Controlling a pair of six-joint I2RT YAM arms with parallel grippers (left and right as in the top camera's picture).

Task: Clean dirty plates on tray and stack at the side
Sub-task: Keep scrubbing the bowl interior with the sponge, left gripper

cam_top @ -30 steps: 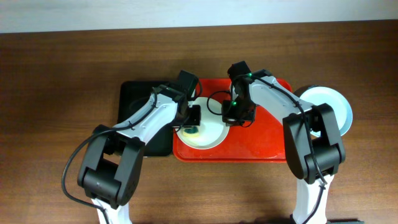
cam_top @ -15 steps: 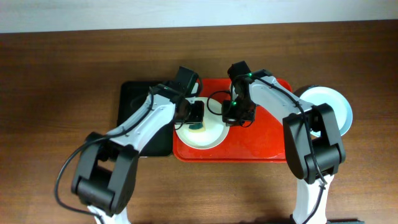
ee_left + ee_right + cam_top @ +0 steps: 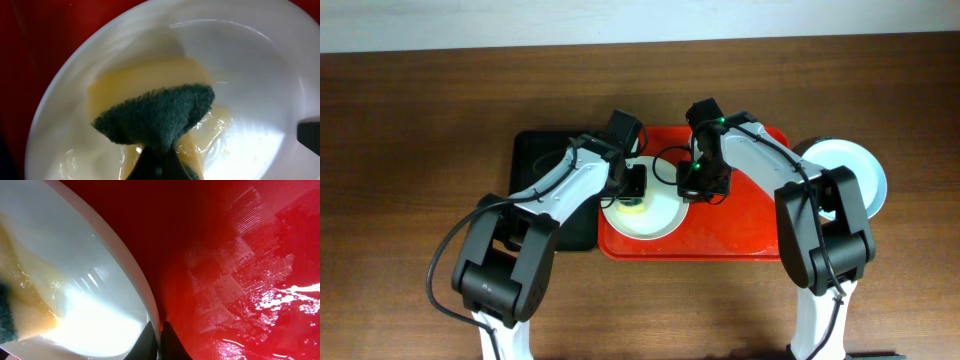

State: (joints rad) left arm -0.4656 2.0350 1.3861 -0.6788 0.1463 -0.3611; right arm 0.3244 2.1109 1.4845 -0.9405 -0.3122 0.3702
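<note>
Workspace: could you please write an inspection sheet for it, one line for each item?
Surface: wooden table; glistening red tray on it.
Job's things: white plate with yellow smear on red tray; blue plate right of it, on table.
Clutter: black tray left of red tray.
Grippers: left gripper shut on sponge, pressing into white plate; right gripper fingers pinch its rim.
Cables: black cable loops by left arm.
Surroundings: pale wall behind table.

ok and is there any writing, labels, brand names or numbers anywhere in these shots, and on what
None: no view shows a word, number, brand or sign that can be read.
The red tray, the white plate on it, the sponge, the black tray and the plate beside the tray all look unmarked.
The tray's fine checked texture in the right wrist view is a surface pattern, not text.
</note>
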